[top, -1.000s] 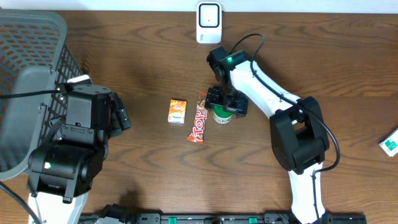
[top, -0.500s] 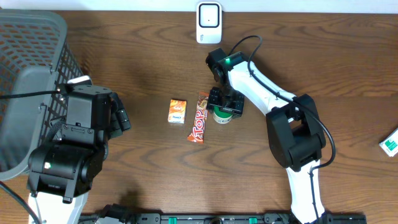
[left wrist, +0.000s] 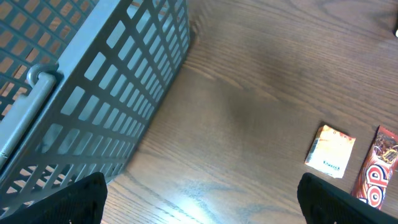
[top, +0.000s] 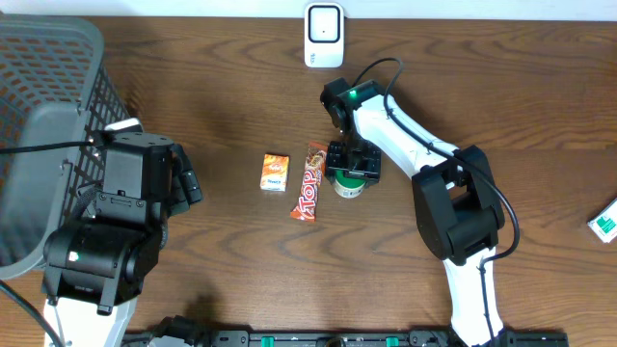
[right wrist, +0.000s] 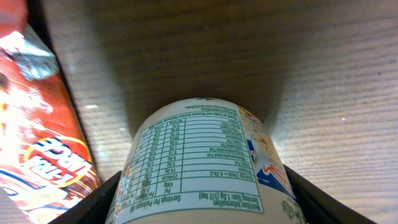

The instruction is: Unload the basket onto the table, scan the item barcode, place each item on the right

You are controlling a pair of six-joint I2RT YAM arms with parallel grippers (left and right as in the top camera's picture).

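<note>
A small white tub (right wrist: 205,155) with a green lid (top: 351,186) and a nutrition table printed on its side stands on the table mid-scene. My right gripper (top: 353,164) is down over it, and in the right wrist view its black fingers (right wrist: 102,199) press against both sides of the tub. A white scanner (top: 324,36) stands at the table's far edge, straight behind the tub. My left gripper (left wrist: 202,205) hangs open over bare wood beside the basket, with nothing between its fingers.
A red Top candy bar (top: 307,182) lies right next to the tub on its left, with a small orange box (top: 275,173) beyond it. A grey mesh basket (top: 58,58) fills the far left. A teal and white box (top: 604,221) sits at the right edge.
My right gripper's jaws have closed in on the tub, and gripper and tub have shifted slightly toward the front. The left arm has not moved.
</note>
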